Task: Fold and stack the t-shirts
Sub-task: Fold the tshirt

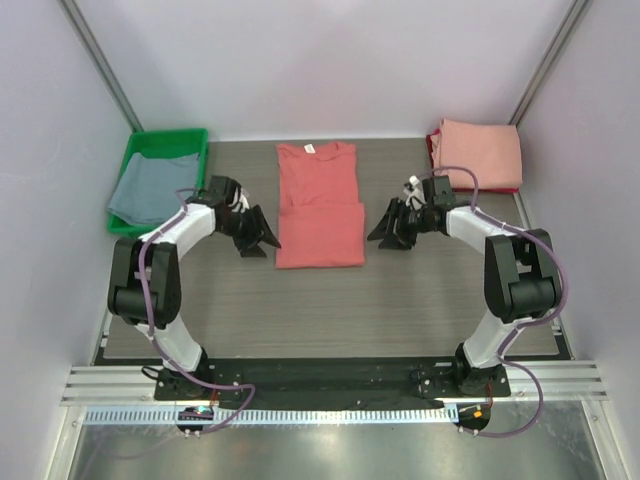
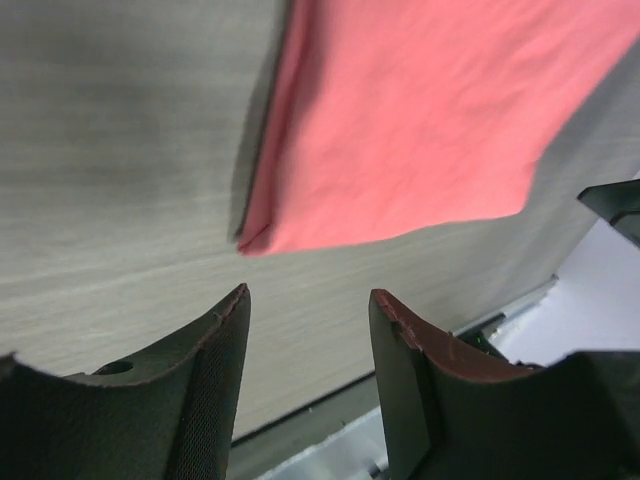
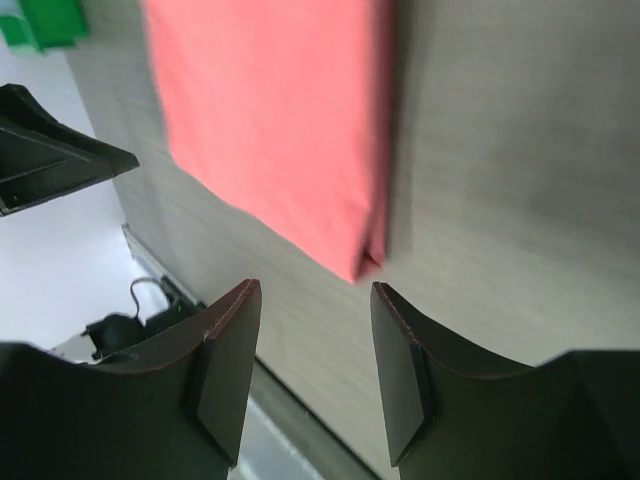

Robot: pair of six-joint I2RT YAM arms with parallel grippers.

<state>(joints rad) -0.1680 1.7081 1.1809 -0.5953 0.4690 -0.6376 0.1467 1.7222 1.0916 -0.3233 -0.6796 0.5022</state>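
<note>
Top view looks down from behind; both close wrist views share the coral-red t-shirt (image 2: 420, 120).

Coral-red t-shirt (image 2: 400, 120) runs off both wrist views' top edge; neck label (image 1: 309, 149) too small to read.

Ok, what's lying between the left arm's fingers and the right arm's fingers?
The coral-red t-shirt lies flat on the table between the left fingers and right fingers, touched by neither; the top view shows it.

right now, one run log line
red shirt: part folded, centre | left gripper: open, empty | right gripper: open, empty | pink shirt: folded
</note>
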